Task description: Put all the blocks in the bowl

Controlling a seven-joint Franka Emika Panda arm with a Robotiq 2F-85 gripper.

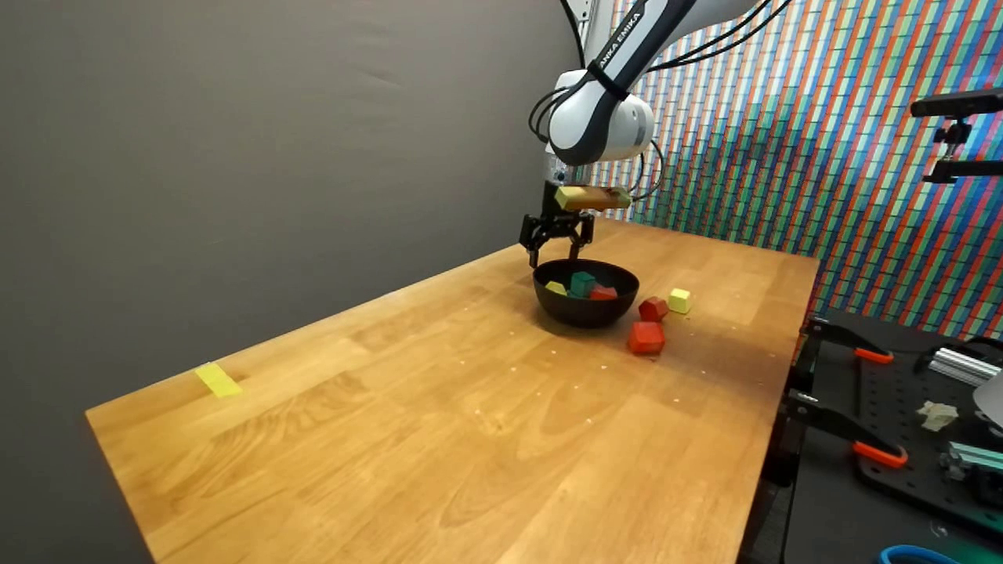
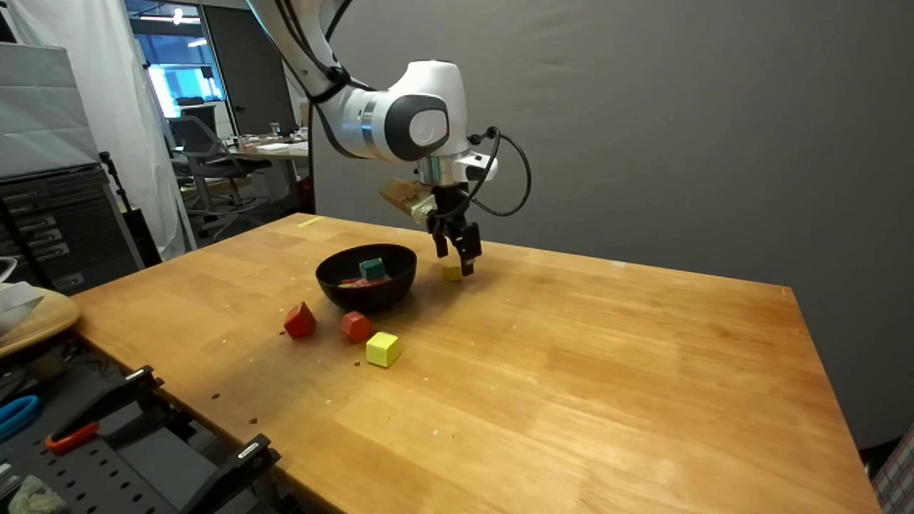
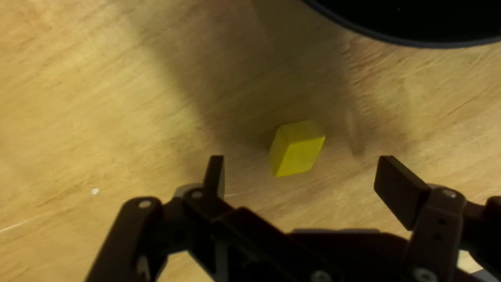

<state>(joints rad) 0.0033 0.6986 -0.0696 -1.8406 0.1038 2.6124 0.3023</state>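
On tabletop nr. bowl, locate yellow blk.. W/ gripper spread wide, grasping nothing, straddle blk. squarely, lower vert., clamp evenly, raise fully before traversing.

The brown wooden table carries a round black bowl, two red blocks, a yellow cube, an angular yellow block and a flat yellow strip.

Grey wall behind pincer; wooden table below it. Beyond pincer, multicoloured patterned backdrop. Well apart from pincer: dark drawer unit, white curtain, office chair, desk, window glowing bluish-white.
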